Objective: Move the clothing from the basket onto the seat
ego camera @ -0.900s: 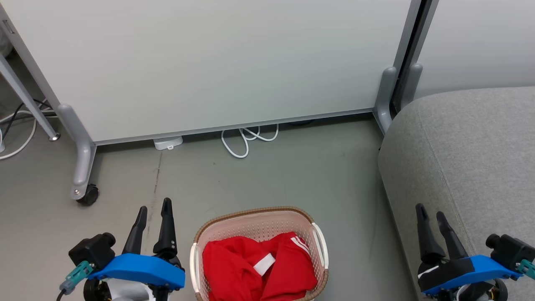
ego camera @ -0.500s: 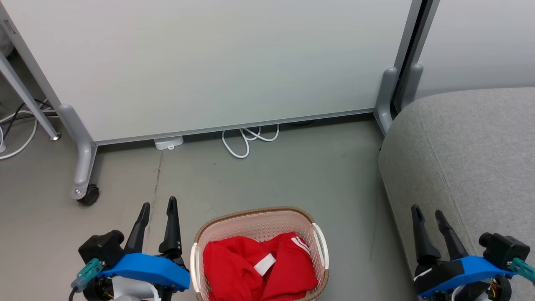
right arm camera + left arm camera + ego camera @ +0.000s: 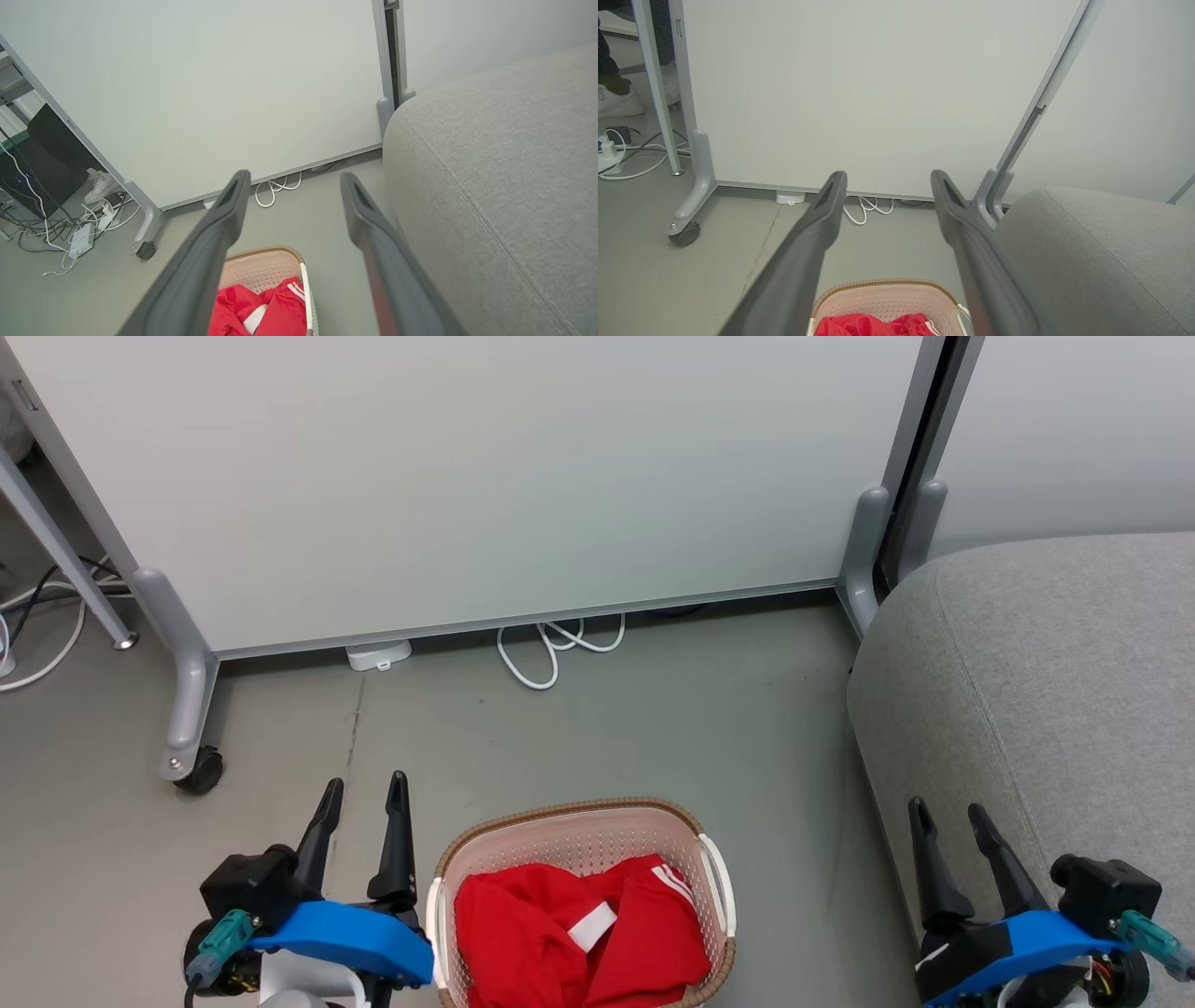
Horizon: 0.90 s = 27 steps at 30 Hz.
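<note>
A: How do the fingers stand?
B: Both pairs are parted a moderate way, holding and touching nothing. The left gripper hangs just left of the basket; the right gripper hangs in front of the seat.
A: And the clothing?
B: Heaped in the basket, between the grippers, nearer the left one.
A: Any change?
B: Both grippers have edged inward toward the basket; the clothing hasn't moved.

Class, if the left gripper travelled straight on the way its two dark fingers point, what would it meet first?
The left gripper would probably reach the large white partition panel near its bottom edge, above the looped white cable; depth is uncertain.
</note>
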Motion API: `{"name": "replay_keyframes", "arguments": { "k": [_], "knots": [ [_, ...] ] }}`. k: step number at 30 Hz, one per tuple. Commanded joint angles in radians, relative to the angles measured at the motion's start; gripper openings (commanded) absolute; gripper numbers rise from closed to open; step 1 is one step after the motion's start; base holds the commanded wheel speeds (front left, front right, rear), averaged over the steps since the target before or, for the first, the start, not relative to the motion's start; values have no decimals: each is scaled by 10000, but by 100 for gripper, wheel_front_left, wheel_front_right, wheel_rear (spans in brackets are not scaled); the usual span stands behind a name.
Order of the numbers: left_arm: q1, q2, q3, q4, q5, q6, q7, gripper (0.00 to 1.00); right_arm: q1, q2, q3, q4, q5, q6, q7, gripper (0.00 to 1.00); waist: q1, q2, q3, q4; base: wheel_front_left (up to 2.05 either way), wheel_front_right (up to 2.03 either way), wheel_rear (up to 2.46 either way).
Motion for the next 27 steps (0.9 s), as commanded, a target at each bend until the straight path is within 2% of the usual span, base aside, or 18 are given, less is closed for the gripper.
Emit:
{"name": "replay_keyframes", "arguments": {
  "k": [1, 27],
  "knots": [
    [-200, 16, -28, -20, 210, -57, -76, 100, -181, -56, 13, -30, -209, 18, -87, 100, 0, -1, 4, 0, 0, 0, 0],
    [-234, -44, -64, 359, 1687, -106, -583, 100, -80, -60, 184, -65, -2163, 16, -482, 100, 0, -1, -26, -12, 0, 0, 0]
  ]
}}
